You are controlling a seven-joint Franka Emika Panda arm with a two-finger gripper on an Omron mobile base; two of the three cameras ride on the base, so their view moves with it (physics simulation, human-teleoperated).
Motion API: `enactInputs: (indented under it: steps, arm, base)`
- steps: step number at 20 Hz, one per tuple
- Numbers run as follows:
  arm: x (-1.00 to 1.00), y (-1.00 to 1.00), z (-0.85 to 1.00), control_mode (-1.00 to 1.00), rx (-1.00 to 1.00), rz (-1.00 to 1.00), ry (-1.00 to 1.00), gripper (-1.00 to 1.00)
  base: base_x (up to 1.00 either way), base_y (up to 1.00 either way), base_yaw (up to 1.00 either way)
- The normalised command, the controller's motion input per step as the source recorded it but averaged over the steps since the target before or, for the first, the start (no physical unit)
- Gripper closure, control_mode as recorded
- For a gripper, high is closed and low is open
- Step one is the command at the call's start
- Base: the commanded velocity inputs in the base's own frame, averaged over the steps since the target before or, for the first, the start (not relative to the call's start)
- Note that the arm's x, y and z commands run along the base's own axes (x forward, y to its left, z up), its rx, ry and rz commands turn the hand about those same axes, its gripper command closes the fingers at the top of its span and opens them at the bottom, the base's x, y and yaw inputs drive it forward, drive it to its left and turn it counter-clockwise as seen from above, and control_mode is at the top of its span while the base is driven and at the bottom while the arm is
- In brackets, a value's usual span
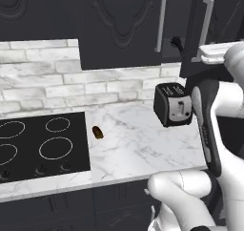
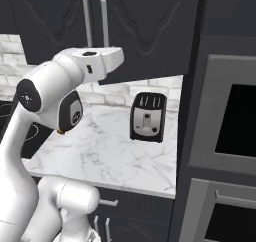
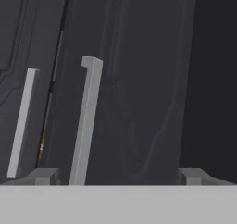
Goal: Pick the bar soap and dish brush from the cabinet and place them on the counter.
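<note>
Currently, left base view: my arm is raised to the cabinet (image 1: 125, 27), whose right door stands ajar. Through the gap I see a small dark shape on the shelf, likely the dish brush (image 1: 177, 43). The counter (image 1: 143, 144) below carries a toaster (image 1: 173, 103) and a brown lump (image 1: 97, 132). I can't make out the bar soap.

Right base view: the wrist sits level with the silver bar handles (image 2: 104, 21); the fingers themselves are hidden behind it.

Hand view: gripper (image 3: 118, 176) tips are spread wide, nothing between them. The nearer handle (image 3: 86, 121) rises just inside the left tip; a narrow door gap lies beyond it.

Risk, as I judge it: the door looks barely open, so reaching in could clip its edge or the handle and swing it shut.
</note>
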Motion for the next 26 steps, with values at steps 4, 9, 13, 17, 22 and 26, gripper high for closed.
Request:
enactInputs:
  steps: [4,9,13,17,22,26]
  arm:
    - [-0.17,0.53,0.0,-1.0,-0.04,-0.1,-0.01,-1.0]
    - [-0.06,0.52,0.0,-1.0,-0.03,-0.1,-0.04,-1.0]
    - [-0.03,0.45,0.0,-1.0,0.0,-0.1,-0.08,-1.0]
    - [0.0,0.35,0.0,-1.0,0.03,-0.09,-0.09,-1.0]
    - [0.0,0.31,0.0,-1.0,0.06,-0.09,-0.09,-1.0]
    - [0.04,0.28,0.0,-1.0,0.03,-0.11,-0.05,-1.0]
  base:
    - [0.0,0.0,0.0]
    - [0.0,0.0,0.0]
    - [0.0,0.0,0.0]
    - [0.0,0.0,0.0]
    - [0.0,0.0,0.0]
    - [0.0,0.0,0.0]
